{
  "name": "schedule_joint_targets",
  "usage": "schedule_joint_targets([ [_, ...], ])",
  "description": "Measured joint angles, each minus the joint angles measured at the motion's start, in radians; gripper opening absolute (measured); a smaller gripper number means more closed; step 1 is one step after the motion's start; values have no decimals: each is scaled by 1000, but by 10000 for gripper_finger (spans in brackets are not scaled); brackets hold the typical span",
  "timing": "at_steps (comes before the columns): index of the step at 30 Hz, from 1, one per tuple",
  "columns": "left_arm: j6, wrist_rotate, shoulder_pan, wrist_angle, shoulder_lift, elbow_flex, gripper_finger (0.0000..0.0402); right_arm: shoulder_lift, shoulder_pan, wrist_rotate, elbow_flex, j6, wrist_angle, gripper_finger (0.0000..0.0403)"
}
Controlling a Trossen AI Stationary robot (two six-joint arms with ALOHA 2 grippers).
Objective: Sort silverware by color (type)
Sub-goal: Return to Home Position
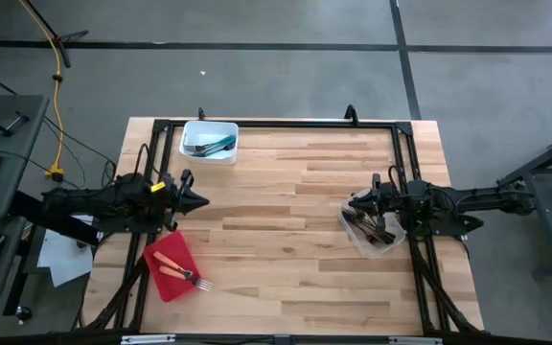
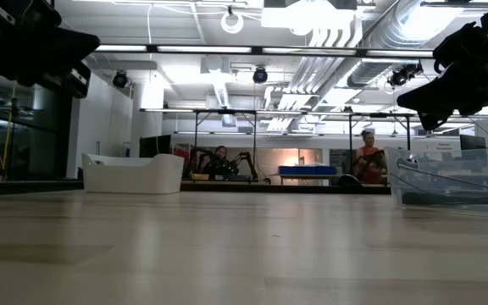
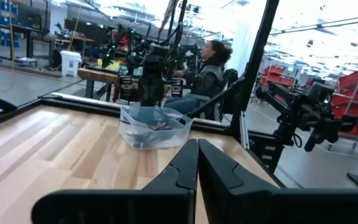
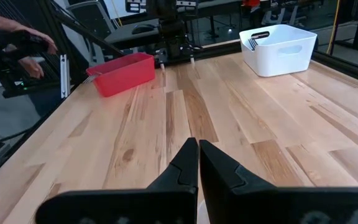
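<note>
The silverware lies in three places. Teal-blue pieces (image 1: 215, 146) sit in a white tub (image 1: 192, 130) at the far left. Orange-handled forks (image 1: 182, 271) rest on a red tray (image 1: 161, 286) near the front left. Dark pieces (image 1: 376, 228) lie in a clear tub (image 1: 394, 241) at the right. My left gripper (image 1: 202, 201) hangs shut above the bare table, between the white tub and the red tray. My right gripper (image 1: 353, 203) is shut and held over the clear tub's left end. Neither gripper holds anything.
Black frame rails (image 1: 276, 123) run along the table's far edge and down both sides. Bare wood (image 1: 276, 220) stretches between the two grippers. People sit beyond the table (image 3: 210, 68), and a hand (image 4: 39, 43) shows off its edge.
</note>
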Motion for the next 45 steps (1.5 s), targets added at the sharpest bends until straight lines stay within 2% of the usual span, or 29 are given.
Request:
schedule_joint_targets([
  [45,0,0,11,-25,16,0,3,0,0,0,0,0,0,0],
])
